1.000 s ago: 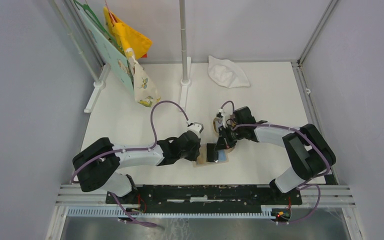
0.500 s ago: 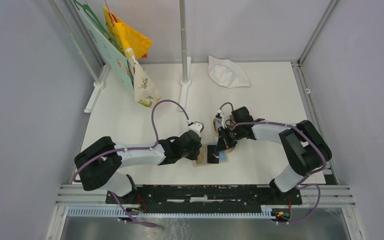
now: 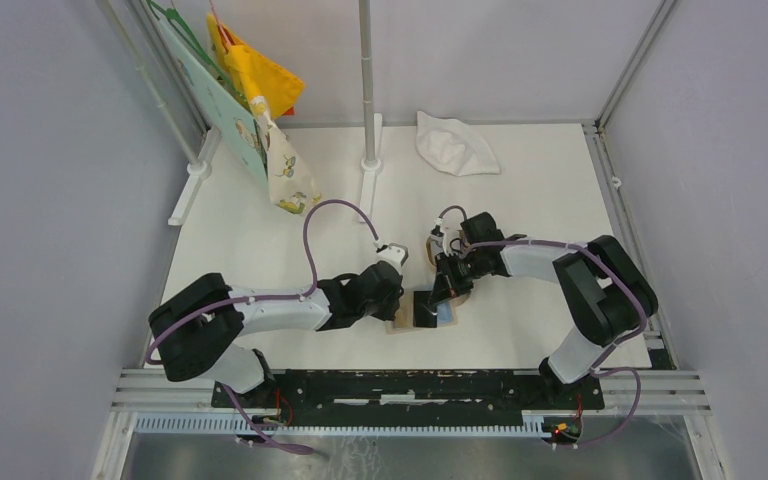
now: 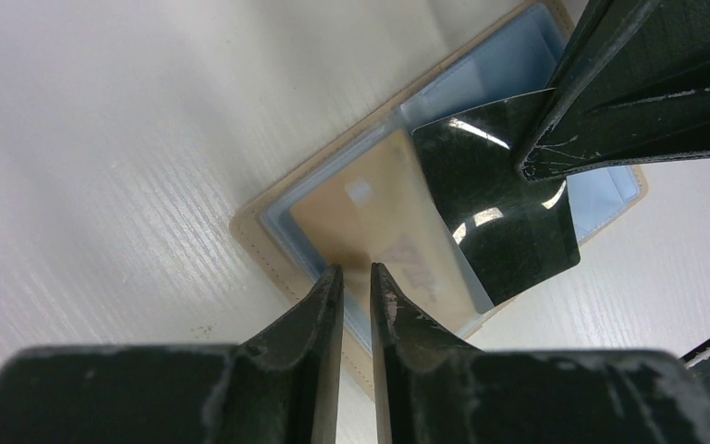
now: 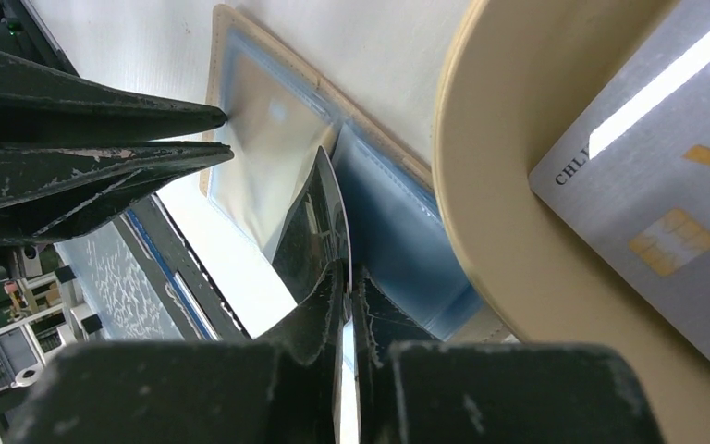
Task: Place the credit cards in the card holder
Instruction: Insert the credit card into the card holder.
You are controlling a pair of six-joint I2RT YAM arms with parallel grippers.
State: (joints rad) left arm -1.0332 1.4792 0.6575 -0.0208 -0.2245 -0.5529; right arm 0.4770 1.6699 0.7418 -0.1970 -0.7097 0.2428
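You had the orange card seemingly pocketed in the open card holder, right gripper clenched on the black card over it, left gripper nearly closed at its edge, grip unclear, and the grey card left in the tray.

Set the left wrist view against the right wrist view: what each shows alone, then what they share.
Only left wrist: the black card showing its broad glossy face, and the orange card in its true colour. Only right wrist: the tan tray holding a grey card with a chip. Both: the open card holder, the black card pinched edgewise in the right gripper, and the left gripper at the holder's edge.
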